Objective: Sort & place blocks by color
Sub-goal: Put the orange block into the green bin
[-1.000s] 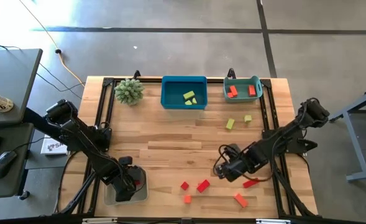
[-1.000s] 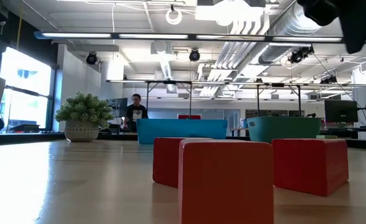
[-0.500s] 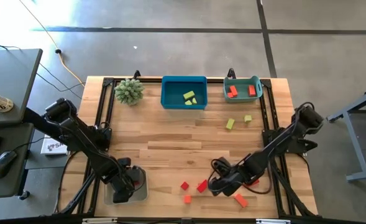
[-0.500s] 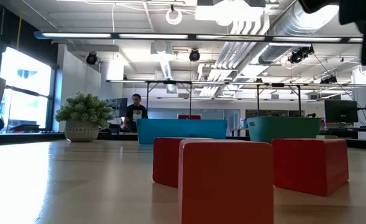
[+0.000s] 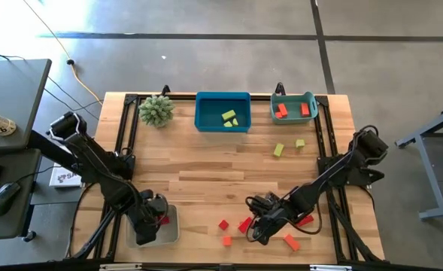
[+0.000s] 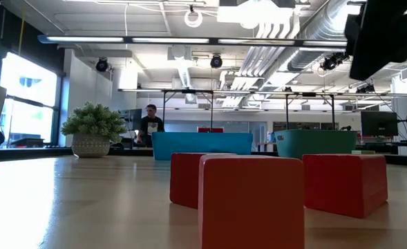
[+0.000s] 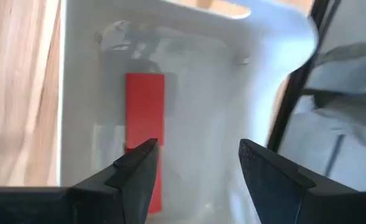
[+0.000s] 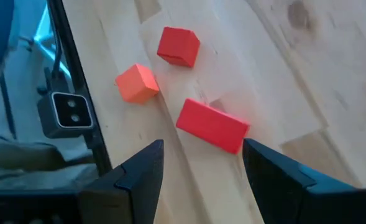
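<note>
High view shows the wooden surface (image 5: 206,177) with a wide bare stretch across its middle, and most things sit along its edges. At the far edge stand a spiky plant (image 5: 156,110), a blue tray (image 5: 223,112) holding three yellow-green blocks (image 5: 229,117), and a teal tray (image 5: 293,106) holding two red-orange blocks (image 5: 292,110). Two more yellow-green blocks (image 5: 289,146) lie loose just in front of the teal tray. Near the front edge lie a red cube (image 5: 223,224), an orange cube (image 5: 227,241), a red bar (image 5: 244,225), an orange bar (image 5: 291,242) and another red bar (image 5: 304,220), close together but apart.

A white tray (image 5: 168,226) sits at the front left corner. The left arm bends down over it, and the left gripper (image 7: 195,165) hangs with its jaws apart above a red bar (image 7: 145,134) lying flat on the tray floor, not touching it.

The right arm stretches low from the right edge toward the front cluster. The right gripper (image 8: 201,168) hovers over the red bar, jaws apart and holding nothing, with the two cubes just beyond.
</note>
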